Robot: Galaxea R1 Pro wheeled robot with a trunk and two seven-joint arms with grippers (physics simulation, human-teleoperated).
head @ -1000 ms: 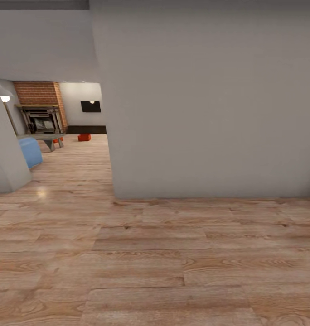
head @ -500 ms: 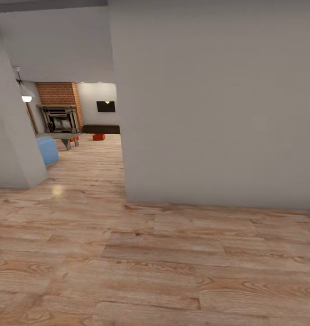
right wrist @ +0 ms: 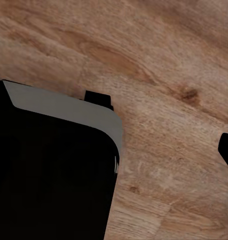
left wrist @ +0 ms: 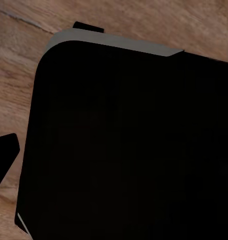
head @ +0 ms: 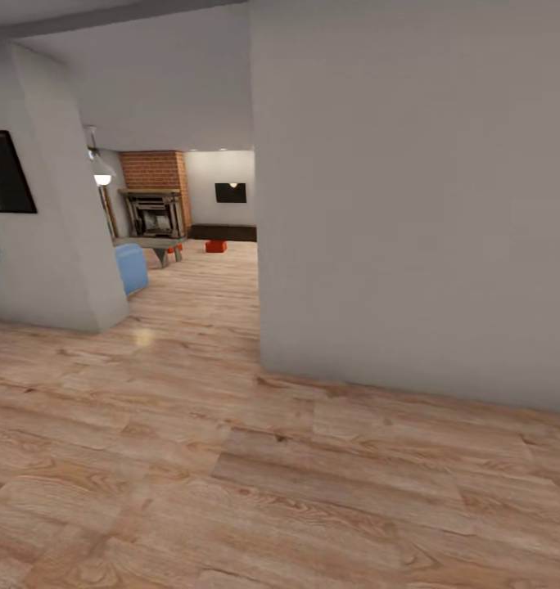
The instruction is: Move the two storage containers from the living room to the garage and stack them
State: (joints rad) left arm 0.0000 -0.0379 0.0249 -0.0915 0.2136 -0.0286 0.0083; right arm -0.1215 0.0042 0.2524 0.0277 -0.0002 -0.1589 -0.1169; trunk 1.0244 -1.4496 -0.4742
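Observation:
Far down the passage lies the living room with its brick fireplace (head: 155,171). One orange-red storage container (head: 216,245) sits on the wood floor in front of a long dark cabinet (head: 223,232). A second orange-red storage container (head: 174,249) peeks out beneath a low grey table (head: 151,242), partly hidden by its legs. Both are many metres from me. In the left wrist view a dark tip (left wrist: 4,156) juts in at the edge beside the black robot body (left wrist: 129,145). The right wrist view has a similar dark tip (right wrist: 227,149). I cannot tell either gripper's state.
A big grey wall block (head: 411,204) fills the right, its corner (head: 259,327) edging the passage. Another grey wall (head: 51,213) with a dark framed panel (head: 3,172) bounds the left. A blue sofa (head: 131,267), a hanging lamp (head: 102,175) and a wall TV (head: 231,192) lie beyond. Wood planks (head: 231,474) stretch ahead.
The whole view has slid right, so the camera has turned left. The left wall's dark panel has come into sight. Nothing in the rooms has moved.

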